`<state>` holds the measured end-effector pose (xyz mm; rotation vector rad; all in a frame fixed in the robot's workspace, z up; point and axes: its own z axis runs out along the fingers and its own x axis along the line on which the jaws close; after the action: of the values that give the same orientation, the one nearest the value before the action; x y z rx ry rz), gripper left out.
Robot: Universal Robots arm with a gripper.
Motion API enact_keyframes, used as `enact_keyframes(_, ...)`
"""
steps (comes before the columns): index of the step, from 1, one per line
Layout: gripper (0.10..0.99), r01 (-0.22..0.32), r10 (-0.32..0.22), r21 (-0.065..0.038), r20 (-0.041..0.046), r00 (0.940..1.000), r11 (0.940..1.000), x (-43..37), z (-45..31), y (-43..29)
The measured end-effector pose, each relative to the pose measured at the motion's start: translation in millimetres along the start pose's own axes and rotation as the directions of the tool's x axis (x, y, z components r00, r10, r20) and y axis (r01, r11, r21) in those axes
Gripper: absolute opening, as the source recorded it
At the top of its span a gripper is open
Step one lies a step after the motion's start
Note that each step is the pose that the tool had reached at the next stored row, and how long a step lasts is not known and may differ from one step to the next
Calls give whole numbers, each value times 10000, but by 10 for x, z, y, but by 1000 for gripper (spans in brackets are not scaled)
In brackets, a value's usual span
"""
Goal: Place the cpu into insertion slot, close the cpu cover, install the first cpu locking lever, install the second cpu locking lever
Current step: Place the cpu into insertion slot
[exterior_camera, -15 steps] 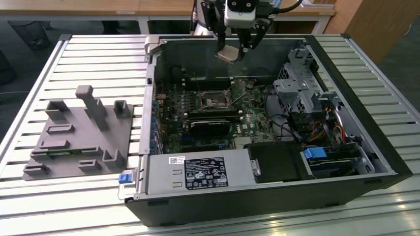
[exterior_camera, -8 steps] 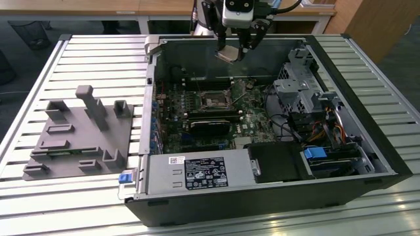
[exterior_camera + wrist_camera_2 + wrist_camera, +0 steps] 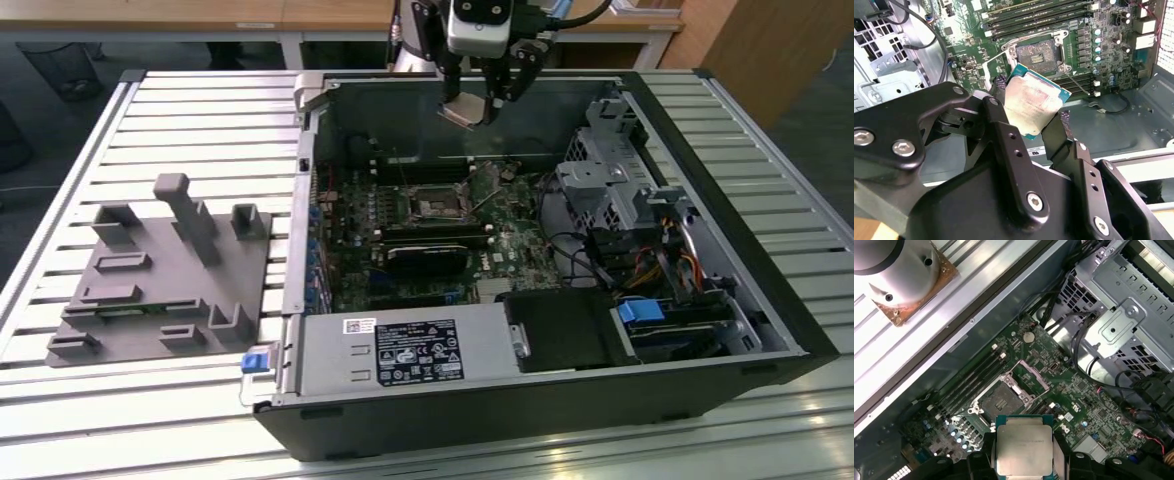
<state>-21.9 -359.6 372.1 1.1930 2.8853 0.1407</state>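
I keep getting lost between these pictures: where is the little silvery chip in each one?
Exterior view: cpu held in the tool, high over the far end of the computer case.
Second wrist view: cpu tilted between the tool's fingers, nearer the camera than the insertion slot.
First wrist view: cpu between the fingers, close to that slot.
Shared landmark: the empty insertion slot.

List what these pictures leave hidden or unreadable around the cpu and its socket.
- Underside of the cpu: it faces away in both wrist views, and what shows is the metal top.
- Contacts inside the insertion slot: too small to make out in the exterior view.
- cpu cover: in the second wrist view it sits partly behind the cpu and a finger of the hand.
- Edges of the cpu where the hand grips: covered by its fingers.
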Motion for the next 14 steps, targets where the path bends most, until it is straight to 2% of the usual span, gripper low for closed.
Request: enact_keyframes(14,537,-550,550,-13,49,9985,9985,0,3,0)
